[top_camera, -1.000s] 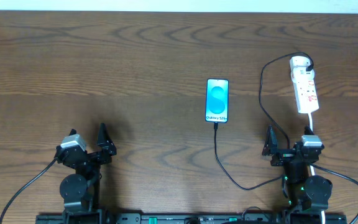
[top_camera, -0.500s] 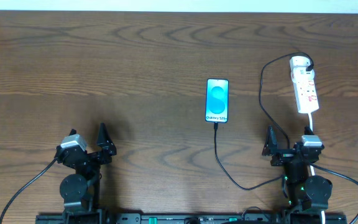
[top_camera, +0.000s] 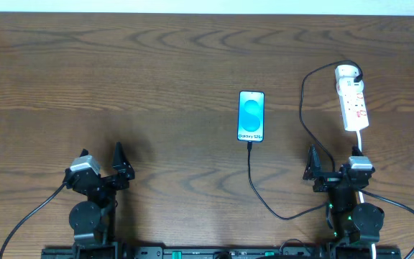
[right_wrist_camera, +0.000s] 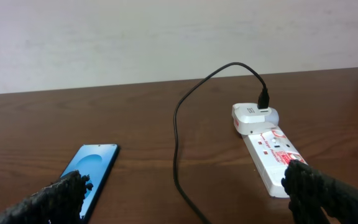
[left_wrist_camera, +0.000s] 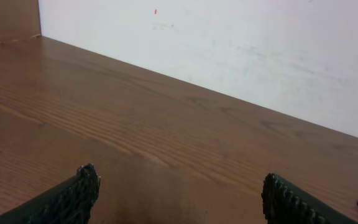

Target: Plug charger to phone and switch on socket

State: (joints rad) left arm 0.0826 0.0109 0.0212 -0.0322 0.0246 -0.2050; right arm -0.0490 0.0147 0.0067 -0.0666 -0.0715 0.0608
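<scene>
Left gripper (left_wrist_camera: 179, 193) and right gripper (right_wrist_camera: 185, 180) both rest near the table's front edge, fingers spread, holding nothing. The thin black charger cable (top_camera: 254, 183) appears seated in the bottom edge of the slim blue-screened phone (top_camera: 251, 116) at mid-table. The next step is probably the switch on the white elongated power strip (top_camera: 353, 104), straight ahead of the right gripper. The wooden table (top_camera: 157, 72) between them is not bare: the cable's loop runs just beside the strip.

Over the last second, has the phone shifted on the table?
No. In the overhead view the phone lies just as far left of the power strip as before.

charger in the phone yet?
Looks in: overhead, the charger ends right at the bottom edge of the phone. Full seating: cannot tell.
</scene>
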